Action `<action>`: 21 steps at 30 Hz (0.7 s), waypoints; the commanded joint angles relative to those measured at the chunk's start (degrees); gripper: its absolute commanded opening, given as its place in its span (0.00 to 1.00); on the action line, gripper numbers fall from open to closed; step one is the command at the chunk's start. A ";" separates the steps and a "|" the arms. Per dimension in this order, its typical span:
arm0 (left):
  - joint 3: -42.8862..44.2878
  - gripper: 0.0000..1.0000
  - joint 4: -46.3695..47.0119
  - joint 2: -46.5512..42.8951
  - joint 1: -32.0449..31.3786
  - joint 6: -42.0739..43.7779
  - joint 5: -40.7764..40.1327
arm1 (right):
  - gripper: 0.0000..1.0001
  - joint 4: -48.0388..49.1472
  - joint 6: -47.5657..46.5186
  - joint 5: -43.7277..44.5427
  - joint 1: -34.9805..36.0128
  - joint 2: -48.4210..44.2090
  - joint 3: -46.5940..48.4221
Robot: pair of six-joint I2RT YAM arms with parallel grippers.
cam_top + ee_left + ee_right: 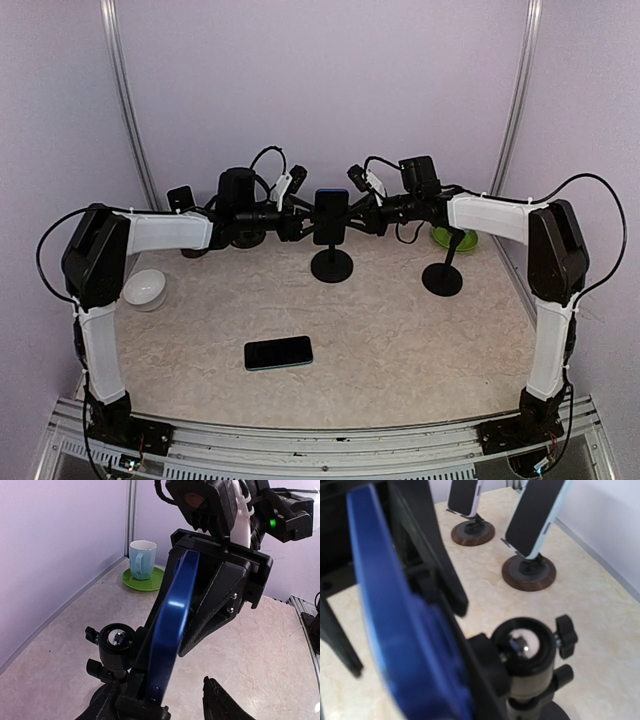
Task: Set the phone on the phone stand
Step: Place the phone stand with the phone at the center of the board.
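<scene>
Blue phone: upright at mid-table, between the two grippers, above the round black base of the phone stand; seen edge-on from the left wrist, leaning back against the stand's black cradle.
Phone's lower edge: down in the cradle's bottom clip, just beside the ball head; cannot tell whether fully seated.
Left gripper: released, jaws spread on either side of the phone's lower end; right-hand fingertip clear of the phone, with bare table showing in the gap.
Right gripper: clenched on the blue phone's upper part, reaching in from the opposite side.
Black phone: flat on the table, screen up, near the front and well apart from both arms.
Second stand: black, to the right of the first, nothing on it.
White bowl: at the left edge, beside the left arm.
Light-blue mug: upright on a green saucer, near the back wall.
Two further phones: propped on stands with round brown bases, in the right wrist view.
</scene>
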 commanded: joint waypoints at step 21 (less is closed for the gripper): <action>-16.57 0.99 11.33 -13.21 1.63 -9.45 -6.04 | 0.08 8.96 8.13 8.72 -5.44 4.73 11.17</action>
